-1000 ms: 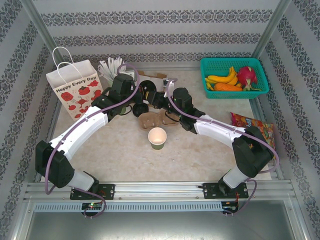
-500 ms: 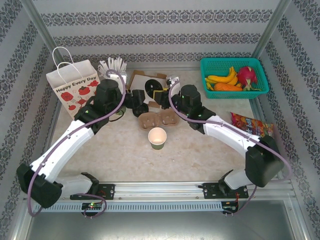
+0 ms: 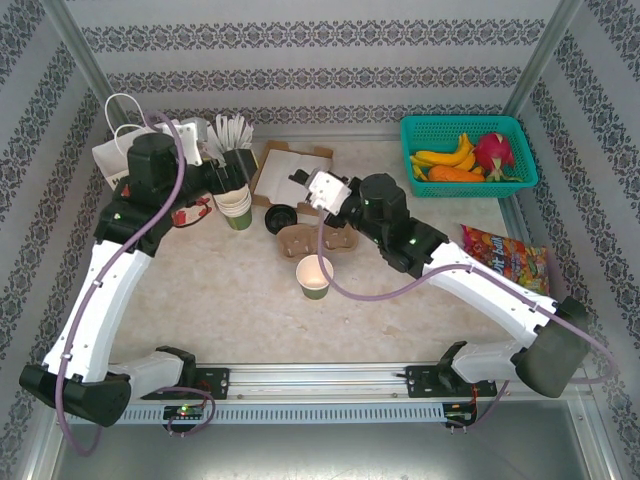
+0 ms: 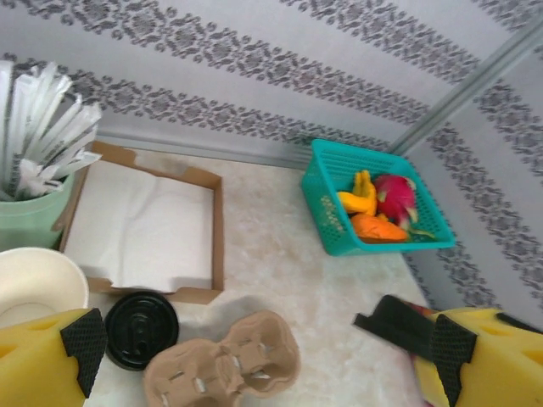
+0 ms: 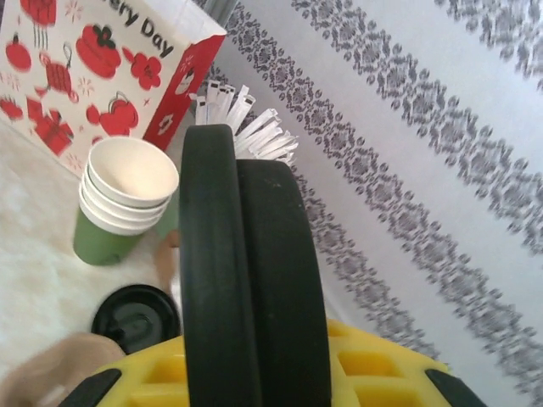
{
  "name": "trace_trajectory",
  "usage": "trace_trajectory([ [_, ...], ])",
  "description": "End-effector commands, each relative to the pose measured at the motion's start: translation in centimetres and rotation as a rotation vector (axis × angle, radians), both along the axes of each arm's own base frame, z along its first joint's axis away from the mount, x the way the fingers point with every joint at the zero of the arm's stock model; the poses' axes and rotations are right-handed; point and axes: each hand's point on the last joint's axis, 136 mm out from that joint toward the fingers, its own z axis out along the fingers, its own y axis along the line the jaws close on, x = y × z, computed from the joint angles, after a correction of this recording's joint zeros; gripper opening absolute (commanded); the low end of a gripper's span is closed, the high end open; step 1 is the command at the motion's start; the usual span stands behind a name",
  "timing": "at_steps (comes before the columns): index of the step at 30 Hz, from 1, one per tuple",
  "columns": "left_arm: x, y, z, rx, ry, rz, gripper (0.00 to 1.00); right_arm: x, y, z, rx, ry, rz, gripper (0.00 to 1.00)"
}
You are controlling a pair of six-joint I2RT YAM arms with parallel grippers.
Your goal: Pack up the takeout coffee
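Right gripper (image 3: 300, 186) clenched on a black lid (image 5: 246, 254) held on edge; left gripper (image 4: 263, 343) spread wide, nothing between its pads.
The green cup (image 3: 315, 277) stands upright and uncovered on the table (image 3: 230, 290), just in front of the cardboard carrier (image 3: 318, 238). A second lid (image 3: 280, 217) lies flat just left of the carrier. The left gripper hangs near the cup stack (image 3: 237, 207), close to the paper bag (image 5: 76, 59).

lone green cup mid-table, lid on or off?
Off. The cup stands upright with its cream inside open to the top camera; a black lid lies flat on the table beside the cardboard carrier.
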Motion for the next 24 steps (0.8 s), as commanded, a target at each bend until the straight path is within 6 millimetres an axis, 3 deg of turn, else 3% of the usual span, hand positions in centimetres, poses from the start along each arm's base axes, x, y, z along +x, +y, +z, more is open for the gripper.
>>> trace_trajectory([
  [1, -2.4, -1.3, -0.8, 0.010, 0.110, -0.135, 1.00, -0.3, -0.3, 2.5, -0.293, -0.286, -0.011, 0.10],
  [5, -2.9, -1.0, -2.0, 0.094, 0.166, -0.162, 1.00, -0.7, 1.1, 2.4, -0.556, -0.473, 0.000, 0.06],
  [9, -4.1, -1.9, -2.3, 0.120, 0.223, -0.266, 1.00, -1.9, 3.3, 2.0, -0.721, -0.665, 0.074, 0.07],
  [13, -5.1, -2.5, -2.6, 0.142, 0.269, -0.349, 1.00, -3.1, 4.8, 1.8, -0.785, -0.805, 0.152, 0.07],
  [24, -7.0, -3.3, -2.5, 0.136, 0.275, -0.450, 0.95, -6.1, 6.3, 1.1, -0.871, -1.123, 0.324, 0.06],
])
